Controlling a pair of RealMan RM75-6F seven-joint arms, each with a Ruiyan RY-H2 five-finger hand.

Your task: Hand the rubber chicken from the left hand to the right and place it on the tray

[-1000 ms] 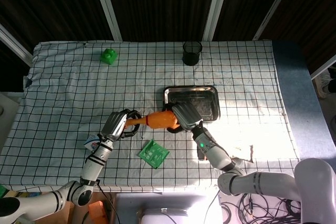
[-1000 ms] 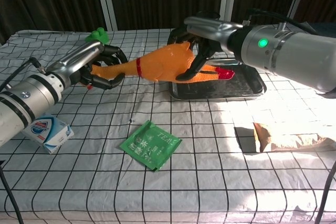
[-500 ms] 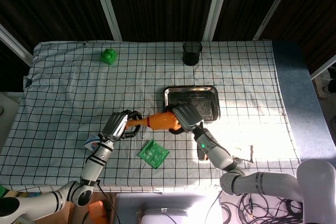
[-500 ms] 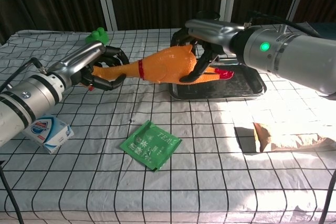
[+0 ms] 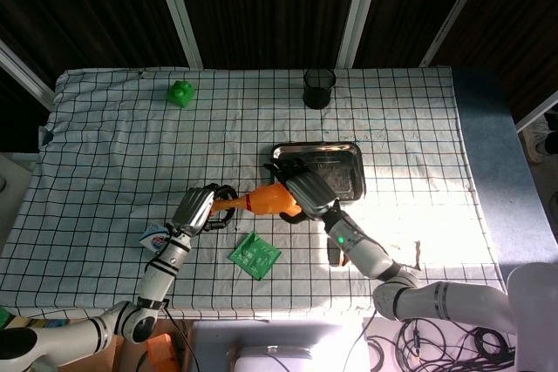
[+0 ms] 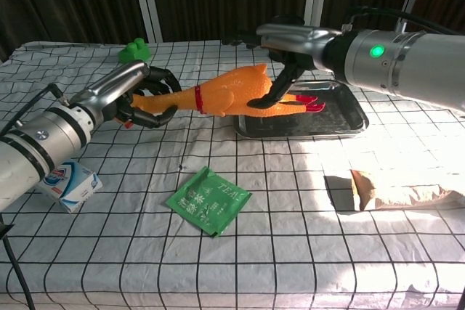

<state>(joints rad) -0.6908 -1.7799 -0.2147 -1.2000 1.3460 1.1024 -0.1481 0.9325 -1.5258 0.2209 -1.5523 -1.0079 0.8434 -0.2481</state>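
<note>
The orange rubber chicken (image 6: 225, 96) hangs lengthwise beside the tray (image 6: 349, 123), clamped by both left robot hand (image 6: 145, 96) and right robot hand (image 6: 287, 56).

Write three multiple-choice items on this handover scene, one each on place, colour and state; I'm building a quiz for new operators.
1. Where does the pen cup stand?
A. On the tray
B. Beyond the tray, near the far table edge
C. Beside the soap box

2. What colour is the packet lying flat in front of the chicken?
A. Green
B. Blue
C. Red

3. How is the chicken held?
A. It lies on the tray
B. By the left hand alone
C. Both hands grip it, above the cloth

Answers:
1 B: the head view shows the cup past the tray, near the far edge.
2 A: the chest view shows it green.
3 C: the left hand grips the neck end and the right hand wraps the body, with the chicken clear of the cloth.
</note>
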